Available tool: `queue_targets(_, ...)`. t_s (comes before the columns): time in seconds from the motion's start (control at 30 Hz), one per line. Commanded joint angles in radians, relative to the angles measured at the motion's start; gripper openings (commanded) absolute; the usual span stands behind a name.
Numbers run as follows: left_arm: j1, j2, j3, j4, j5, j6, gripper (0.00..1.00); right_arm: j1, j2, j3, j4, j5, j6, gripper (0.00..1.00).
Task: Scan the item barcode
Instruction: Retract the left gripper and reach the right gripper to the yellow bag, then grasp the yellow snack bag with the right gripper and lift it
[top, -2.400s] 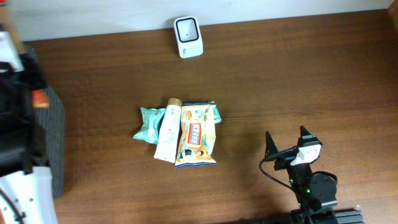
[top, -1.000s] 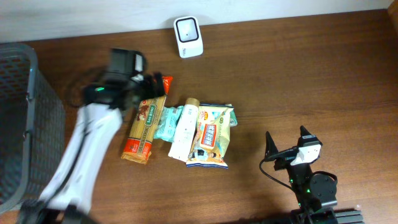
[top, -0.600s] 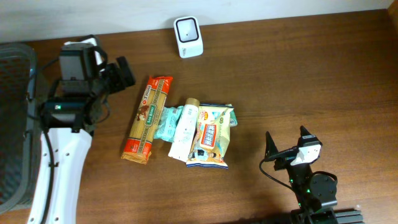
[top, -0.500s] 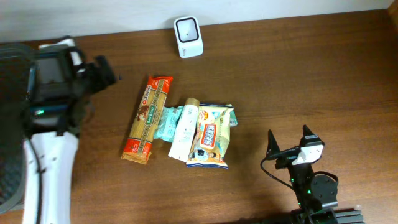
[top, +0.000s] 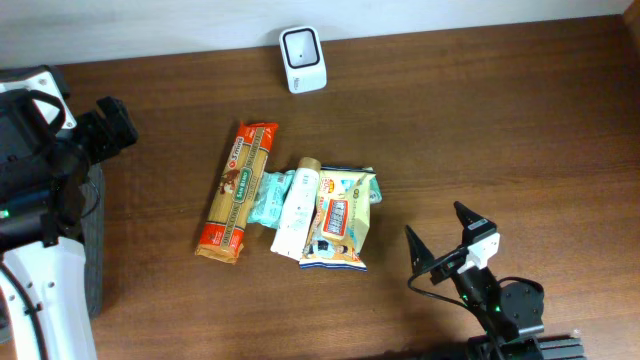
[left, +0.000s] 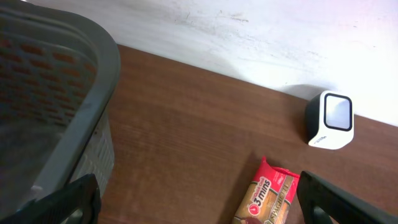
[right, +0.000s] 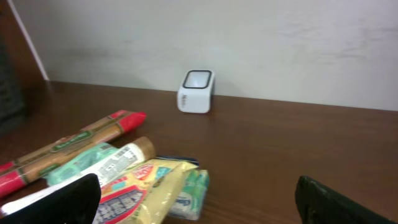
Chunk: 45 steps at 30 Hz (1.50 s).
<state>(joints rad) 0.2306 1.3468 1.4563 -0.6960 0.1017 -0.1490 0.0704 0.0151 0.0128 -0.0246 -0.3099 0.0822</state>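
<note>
**A:** Count the goods for me.

**B:** Four in a row, ahead of the right gripper (top: 440, 232). There's a red pasta packet (top: 236, 191), a teal pack (top: 262, 197), a white tube (top: 295, 208) and a yellow snack bag (top: 337, 218). A green edge (top: 373, 186) pokes out from under the bag, and I can't tell if that's a fifth.

**A:** Scanner?

**B:** One white barcode scanner (top: 302, 60), beyond the row, well apart from both grippers.

**A:** And the jaws?

**B:** Both spread wide, both empty. The left gripper (top: 118, 128) hovers out on the pasta packet's side, beside one grey basket (top: 95, 250) that's cut off at the frame edge. The print on the packs is too small to pick out a barcode.
</note>
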Motion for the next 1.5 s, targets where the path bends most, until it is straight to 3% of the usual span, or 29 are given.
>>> queue_targets(0.0, 0.004, -0.002, 0.002, -0.002, 0.014, 0.02, 0.99, -0.005, 0.058, 0.061, 0.002, -0.115, 0.145, 0.98)
queue_targets(0.13, 0.004, -0.002, 0.002, -0.002, 0.015, 0.02, 0.99, -0.005, 0.39, 0.286, -0.056, -0.258, 0.188, 0.99)
queue_targets(0.27, 0.004, -0.002, 0.002, -0.002, 0.014, 0.02, 0.99, -0.005, 0.912, 0.621, -0.312, -0.426, 0.188, 0.98)
queue_targets(0.43, 0.004, -0.002, 0.002, -0.002, 0.014, 0.02, 0.99, -0.005, 1.374, 0.666, -0.314, -0.6, 0.189, 0.98)
queue_targets(0.53, 0.004, -0.002, 0.002, -0.002, 0.014, 0.02, 0.99, 0.018, 1.608, 0.666, -0.257, -0.657, 0.275, 0.85)
queue_targets(0.6, 0.004, -0.002, 0.002, -0.002, 0.014, 0.02, 0.99, 0.085, 1.7, 0.666, -0.146, -0.666, 0.407, 0.73)
queue_targets(0.77, 0.004, -0.002, 0.002, -0.002, 0.014, 0.02, 0.99, 0.23, 1.731, 0.666, 0.008, -0.548, 0.641, 0.69)
queue_targets(0.83, 0.004, -0.002, 0.002, -0.002, 0.014, 0.02, 0.99, 0.244, 1.731, 0.666, 0.043, -0.549, 0.641, 0.46)
queue_targets(0.87, 0.004, -0.002, 0.002, -0.002, 0.014, 0.02, 0.99, 0.243, 1.73, 0.667, 0.052, -0.55, 0.641, 0.26)
queue_targets(0.9, 0.004, -0.002, 0.002, -0.002, 0.014, 0.02, 0.99, 0.243, 1.73, 0.673, 0.052, -0.557, 0.641, 0.14)
queue_targets(1.0, 0.004, -0.002, 0.002, -0.002, 0.014, 0.02, 0.99, 0.244, 1.699, 0.692, 0.051, -0.576, 0.628, 0.05)
queue_targets(1.13, 0.004, -0.002, 0.002, -0.002, 0.014, 0.02, 0.99, 0.244, 1.474, 0.701, -0.006, -0.537, 0.606, 0.04)
queue_targets(1.2, 0.004, -0.002, 0.002, -0.002, 0.014, 0.02, 0.99, 0.244, 1.363, 0.75, -0.177, -0.45, 0.588, 0.04)
queue_targets(1.27, 0.004, -0.002, 0.002, -0.002, 0.014, 0.02, 0.99, 0.244, 1.3, 0.934, -0.612, -0.143, 0.438, 0.04)
queue_targets(1.3, 0.004, -0.002, 0.002, -0.002, 0.014, 0.02, 0.99, 0.244, 1.3, 0.977, -0.685, -0.083, 0.414, 0.04)
queue_targets(1.33, 0.004, -0.002, 0.002, -0.002, 0.014, 0.02, 0.99, 0.245, 1.307, 1.104, -0.861, 0.11, 0.363, 0.04)
queue_targets(1.47, 0.004, -0.002, 0.002, -0.002, 0.014, 0.02, 0.99, 0.245, 1.416, 1.278, -1.114, 0.573, 0.36, 0.04)
